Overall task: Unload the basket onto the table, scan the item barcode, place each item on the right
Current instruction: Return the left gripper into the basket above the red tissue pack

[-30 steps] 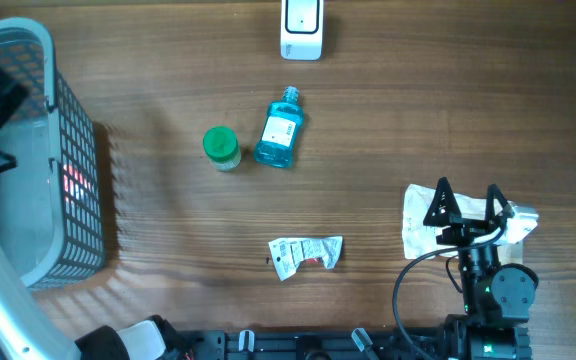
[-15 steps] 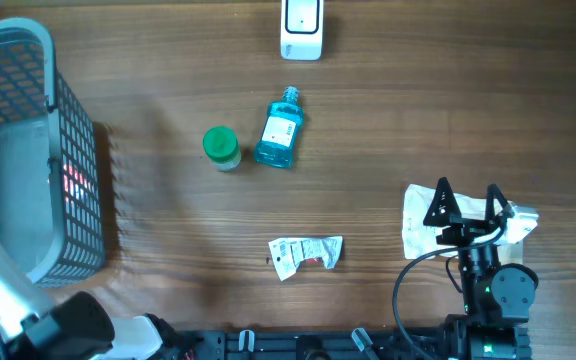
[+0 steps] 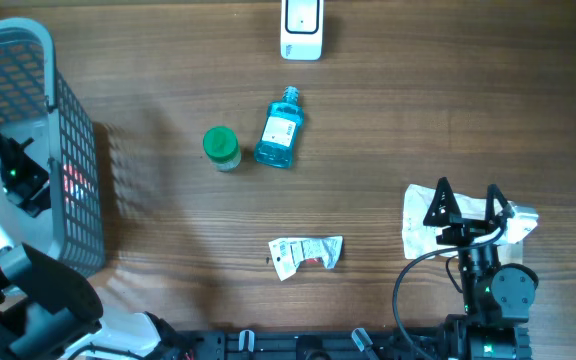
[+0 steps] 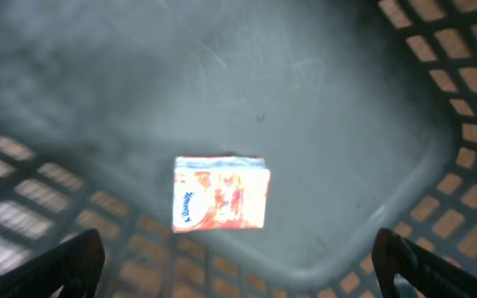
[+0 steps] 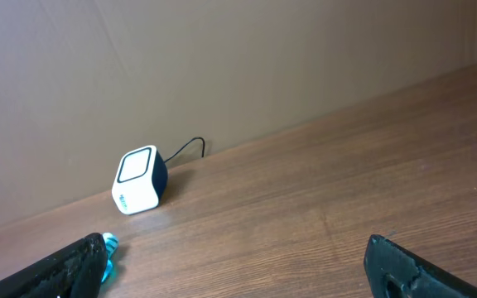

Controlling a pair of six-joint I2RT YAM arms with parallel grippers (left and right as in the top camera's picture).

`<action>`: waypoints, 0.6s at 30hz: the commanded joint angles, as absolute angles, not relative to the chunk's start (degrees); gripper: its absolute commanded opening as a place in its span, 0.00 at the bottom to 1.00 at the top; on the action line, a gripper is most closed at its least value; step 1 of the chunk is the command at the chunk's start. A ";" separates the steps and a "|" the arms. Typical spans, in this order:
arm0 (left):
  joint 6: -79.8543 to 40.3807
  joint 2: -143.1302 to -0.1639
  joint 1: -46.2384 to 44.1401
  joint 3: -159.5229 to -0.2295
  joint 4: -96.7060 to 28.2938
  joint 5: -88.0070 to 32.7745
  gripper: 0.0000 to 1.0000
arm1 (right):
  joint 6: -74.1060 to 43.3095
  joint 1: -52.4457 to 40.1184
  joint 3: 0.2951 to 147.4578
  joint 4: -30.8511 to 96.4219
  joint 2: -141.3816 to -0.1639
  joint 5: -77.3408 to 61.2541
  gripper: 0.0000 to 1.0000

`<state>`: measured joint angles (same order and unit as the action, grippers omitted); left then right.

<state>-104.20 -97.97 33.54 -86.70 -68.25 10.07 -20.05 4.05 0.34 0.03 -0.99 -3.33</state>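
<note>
The left pincer (image 4: 238,261) gapes wide above the orange packet (image 4: 221,193) lying in the basket (image 3: 80,205) at far left. The right pincer (image 3: 466,205), also wide and empty, sits lower right. The scanner (image 3: 301,27) stands top centre.

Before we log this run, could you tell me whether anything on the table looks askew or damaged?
The blue bottle lies flat on its side beside the green-capped jar, and the white-and-red wrapper mid-table is crumpled. Nothing looks spilled.
</note>
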 commanded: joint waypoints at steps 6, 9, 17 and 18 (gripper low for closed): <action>-106.78 -102.17 33.50 -77.32 -58.52 11.84 1.00 | -19.59 4.08 0.30 -0.12 -0.60 -2.59 1.00; -106.78 -104.92 33.50 -76.93 -57.28 11.22 1.00 | -19.59 4.08 0.30 -0.12 -0.60 -2.61 1.00; -106.78 -109.10 33.50 -76.93 -51.48 7.05 1.00 | -19.59 4.08 0.30 -0.12 -0.60 -2.59 1.00; -106.80 -109.21 33.50 -76.93 -51.11 6.90 1.00 | -19.59 4.08 0.30 -0.12 -0.60 -2.59 1.00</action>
<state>-105.80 -108.29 33.54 -77.52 -52.01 8.60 -20.03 4.05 0.34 0.03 -0.99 -3.33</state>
